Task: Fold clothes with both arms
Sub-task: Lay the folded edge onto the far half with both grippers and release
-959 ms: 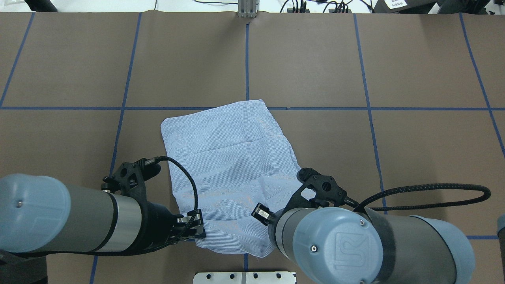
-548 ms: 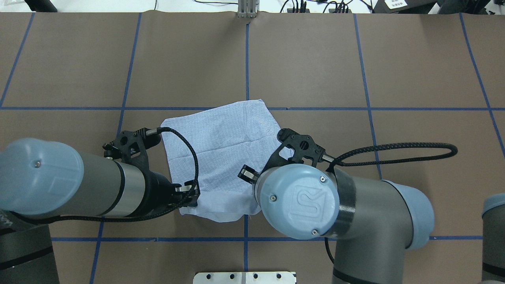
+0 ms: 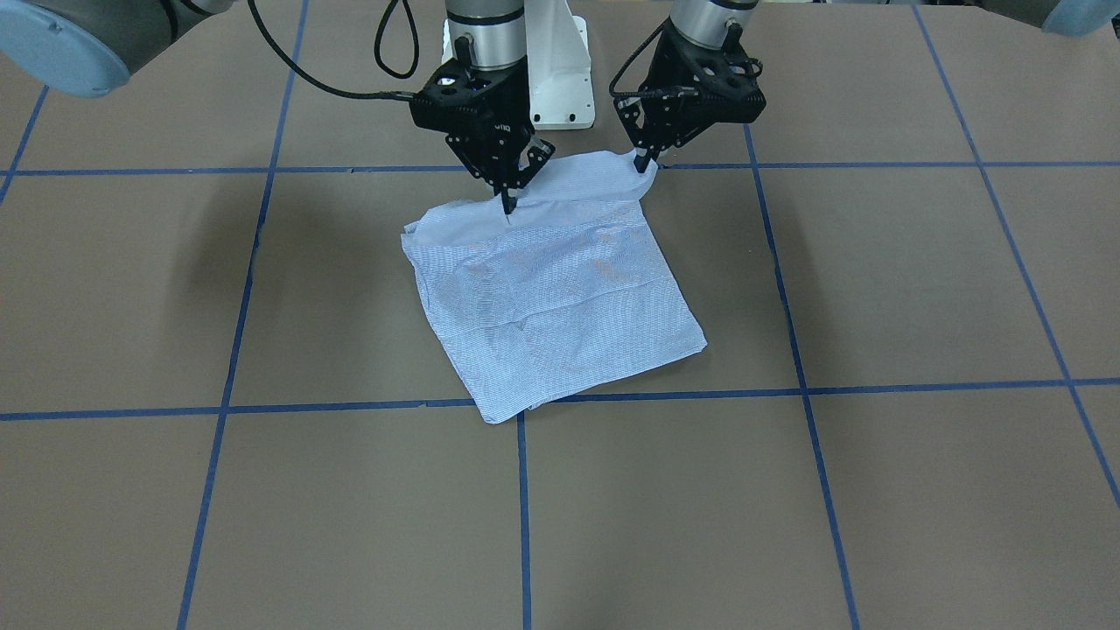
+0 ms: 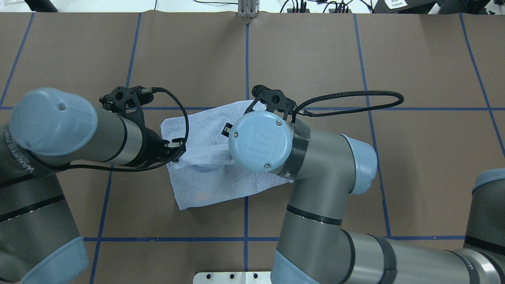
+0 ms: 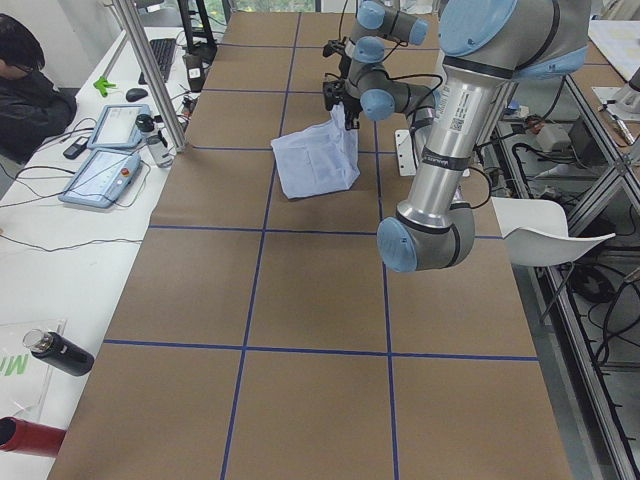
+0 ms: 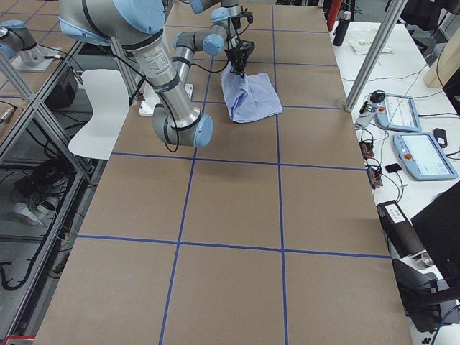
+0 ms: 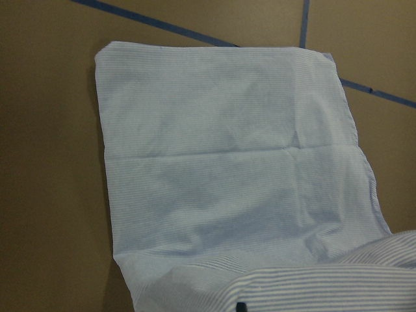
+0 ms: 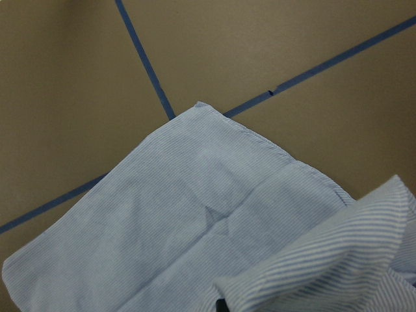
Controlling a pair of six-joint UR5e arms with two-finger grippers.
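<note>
The clothes are one light blue striped shirt (image 3: 560, 297), folded into a rough square on the brown table (image 3: 875, 289). Its edge nearest the robot is lifted off the table and curls over the rest. My left gripper (image 3: 645, 162) is shut on one corner of that raised edge. My right gripper (image 3: 507, 206) is shut on the other corner, slightly lower. In the overhead view the shirt (image 4: 205, 173) lies between both arms; the left gripper (image 4: 175, 146) is at its left side and the right wrist hides the right gripper. Both wrist views show the shirt (image 7: 227, 162) (image 8: 195, 214) below a held fold.
The white pedestal base (image 3: 564, 79) stands just behind the grippers. Blue tape lines (image 3: 787, 385) divide the table into squares. A person (image 5: 25, 90) sits at a side bench with tablets (image 5: 100, 170). A white chair (image 6: 104, 108) stands beside the table.
Both grippers have carried the shirt's near edge away from the robot, over the rest of the shirt. The visible cloth has become shorter front to back.
</note>
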